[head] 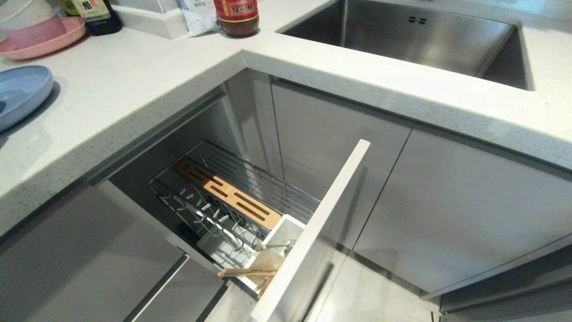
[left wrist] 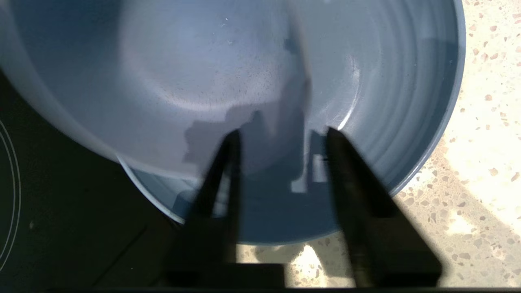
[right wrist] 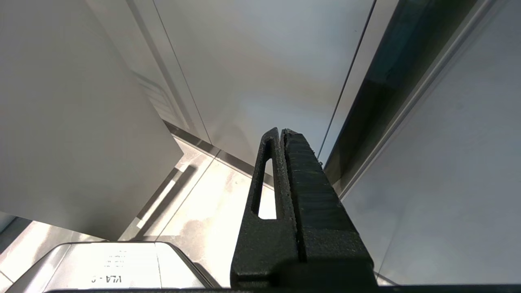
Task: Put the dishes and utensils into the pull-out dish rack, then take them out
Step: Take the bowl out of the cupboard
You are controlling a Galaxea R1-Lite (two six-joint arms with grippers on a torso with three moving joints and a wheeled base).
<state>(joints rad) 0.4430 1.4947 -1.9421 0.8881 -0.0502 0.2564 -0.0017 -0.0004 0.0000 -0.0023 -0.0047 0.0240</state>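
left gripper (left wrist: 281, 138): my jaws spread, nothing pinched, over round blue-grey plastic bowl (left wrist: 203, 81) sitting in light blue oval plastic plate (left wrist: 407, 101) on speckled counter (left wrist: 480, 122)
right gripper (right wrist: 281, 134): fingers pressed together, low by cabinet doors
pull-out chrome wire dish rack (head: 232, 197): open; wooden chopsticks (head: 246, 271) and metal spoon (head: 272, 245) in its white cup (head: 286, 230)

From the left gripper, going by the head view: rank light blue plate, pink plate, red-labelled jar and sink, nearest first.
The left gripper, open, hangs over the blue dishes, beyond the head view's left edge. Right gripper parked by the cabinets.
1. light blue plate, far left, by the gripper.
2. pink plate, back left.
3. red-labelled jar, back middle.
4. sink, far right.
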